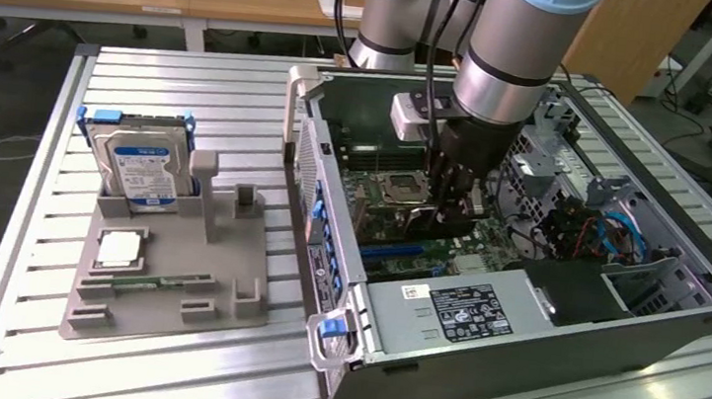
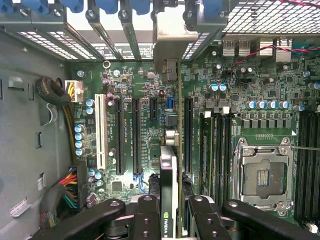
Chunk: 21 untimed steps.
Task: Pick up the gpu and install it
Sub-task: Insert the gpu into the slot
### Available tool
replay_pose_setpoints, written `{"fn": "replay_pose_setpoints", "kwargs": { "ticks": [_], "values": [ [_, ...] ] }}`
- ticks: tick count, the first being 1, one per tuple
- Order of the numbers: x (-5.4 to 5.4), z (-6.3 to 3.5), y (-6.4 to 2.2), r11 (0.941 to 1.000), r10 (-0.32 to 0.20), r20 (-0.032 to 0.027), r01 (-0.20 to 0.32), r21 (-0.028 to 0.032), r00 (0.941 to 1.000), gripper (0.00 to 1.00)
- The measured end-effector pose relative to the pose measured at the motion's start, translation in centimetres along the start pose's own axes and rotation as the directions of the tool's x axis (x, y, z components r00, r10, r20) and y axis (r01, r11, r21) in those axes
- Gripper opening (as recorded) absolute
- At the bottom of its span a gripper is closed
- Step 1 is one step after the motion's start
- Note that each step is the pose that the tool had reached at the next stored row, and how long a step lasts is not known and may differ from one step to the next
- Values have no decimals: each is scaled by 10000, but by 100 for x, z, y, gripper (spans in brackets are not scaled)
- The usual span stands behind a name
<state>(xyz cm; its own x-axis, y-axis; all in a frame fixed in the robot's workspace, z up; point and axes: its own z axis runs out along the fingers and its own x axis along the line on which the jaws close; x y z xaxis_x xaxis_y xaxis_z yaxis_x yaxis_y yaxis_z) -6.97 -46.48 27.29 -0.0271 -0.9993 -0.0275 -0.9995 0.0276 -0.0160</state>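
Gpu (image 2: 169, 175) clamped upright in claw (image 2: 170, 220)

A blue-labelled hard drive (image 1: 145, 169) stands upright in a grey holder tray (image 1: 162, 278) on the slatted desk (image 1: 142, 88), beside the open computer case (image 1: 539, 348) with its bare motherboard (image 2: 145, 125).

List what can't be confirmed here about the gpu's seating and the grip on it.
- Exterior view: the gpu is largely hidden behind the gripper and arm; its lower edge and the slot can't be seen.
- Wrist view: the gpu appears edge-on, so contact with the motherboard slot is unclear.
- Wrist view: the fingers are cut off by the picture's edge.
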Motion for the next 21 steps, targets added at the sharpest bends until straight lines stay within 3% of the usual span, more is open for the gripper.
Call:
{"fn": "replay_pose_setpoints", "kwargs": {
  "ticks": [21],
  "values": [
    [0, 0, 28, 10000, 3, 1, -3, 1, 10000, 26]
  ]
}}
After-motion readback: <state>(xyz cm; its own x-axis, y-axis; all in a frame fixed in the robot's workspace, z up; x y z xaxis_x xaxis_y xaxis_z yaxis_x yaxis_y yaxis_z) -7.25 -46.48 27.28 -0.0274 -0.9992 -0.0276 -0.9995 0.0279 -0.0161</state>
